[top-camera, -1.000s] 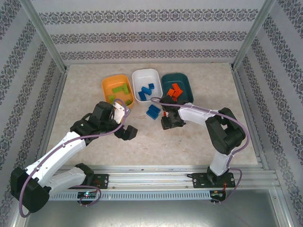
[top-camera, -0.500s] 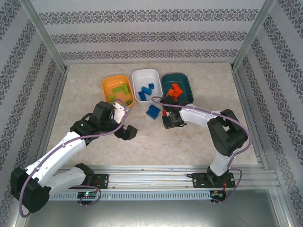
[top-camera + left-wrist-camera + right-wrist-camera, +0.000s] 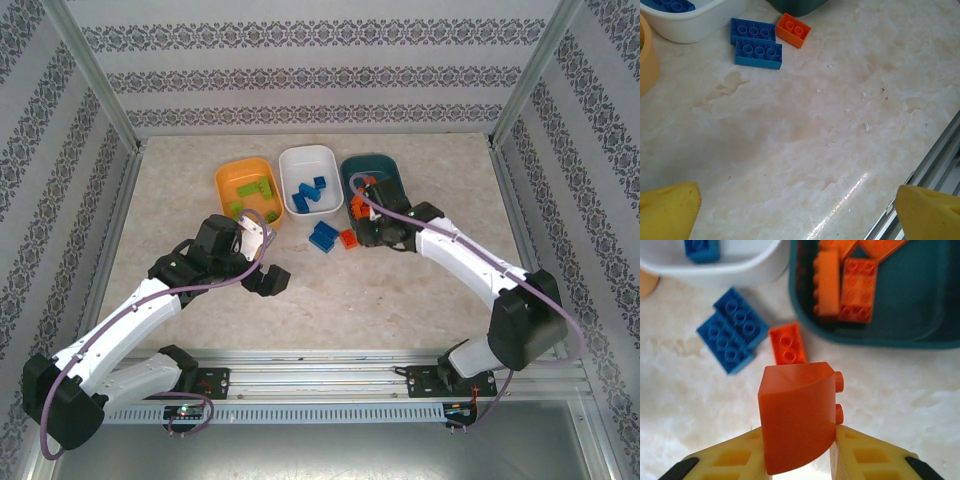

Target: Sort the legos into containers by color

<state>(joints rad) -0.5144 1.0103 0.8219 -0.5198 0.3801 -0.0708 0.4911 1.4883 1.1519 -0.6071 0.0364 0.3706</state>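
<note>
Right gripper (image 3: 797, 442) clamps a curved-top orange-red plastic brick (image 3: 797, 415) just short of the dark teal rounded plastic tub (image 3: 920, 315), w/ more orange bricks (image 3: 857, 287) inside it. Small orange brick (image 3: 787, 344) & two blue bricks (image 3: 727, 342) lie left of that tub. Left gripper (image 3: 800, 210) spread wide, well away from tub.

Saw three shallow tubs in a row: orange tub (image 3: 240, 168), white tub (image 3: 305, 160), dark teal tub (image 3: 388, 168). Found lime green bricks (image 3: 250, 195) in the first, blue bricks (image 3: 310, 190) in the second, orange-red bricks (image 3: 850, 282) heaped in the third. Noted two loose blue bricks (image 3: 759, 52) flat, studs down, touching, just before the white tub, a small orange-red brick (image 3: 793, 30) just beside them. Spotted a curved orange-red brick (image 3: 797, 415) pinched in the right gripper (image 3: 799, 440), near the teal tub.
</note>
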